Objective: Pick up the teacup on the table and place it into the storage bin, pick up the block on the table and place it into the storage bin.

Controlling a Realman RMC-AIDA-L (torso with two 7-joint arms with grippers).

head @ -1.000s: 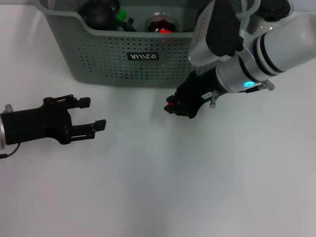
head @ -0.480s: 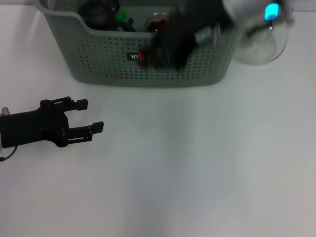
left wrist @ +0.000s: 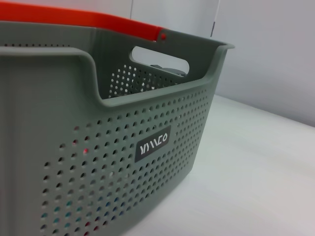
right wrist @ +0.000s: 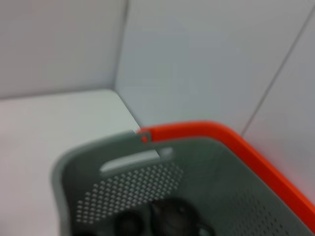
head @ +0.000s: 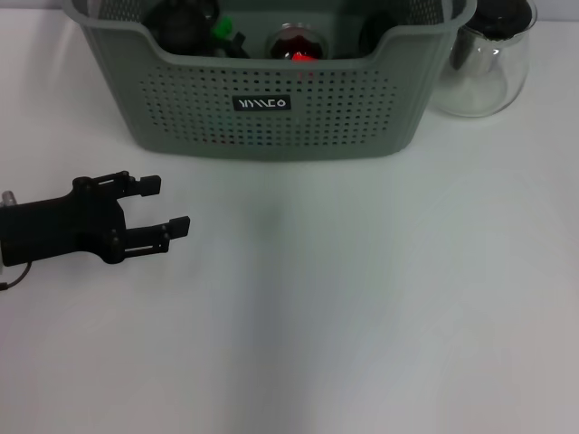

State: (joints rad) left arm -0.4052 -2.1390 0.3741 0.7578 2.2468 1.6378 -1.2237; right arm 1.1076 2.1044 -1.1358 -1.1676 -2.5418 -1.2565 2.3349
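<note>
My left gripper (head: 167, 206) hovers wide open low over the white counter (head: 362, 298), the storage bin (head: 271, 108) just ahead to its right; my right gripper, above the bin, stays unseen.

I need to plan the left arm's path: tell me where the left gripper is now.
In the head view, the left gripper sits low over the white table on the robot's left, fingers open, just in front of the storage bin and near its left corner.

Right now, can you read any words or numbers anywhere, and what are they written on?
One text only: white stylised letters on the small black label on the front wall of the storage bin. The lettering cannot be made out as a sure word. No other words or numbers show.
</note>
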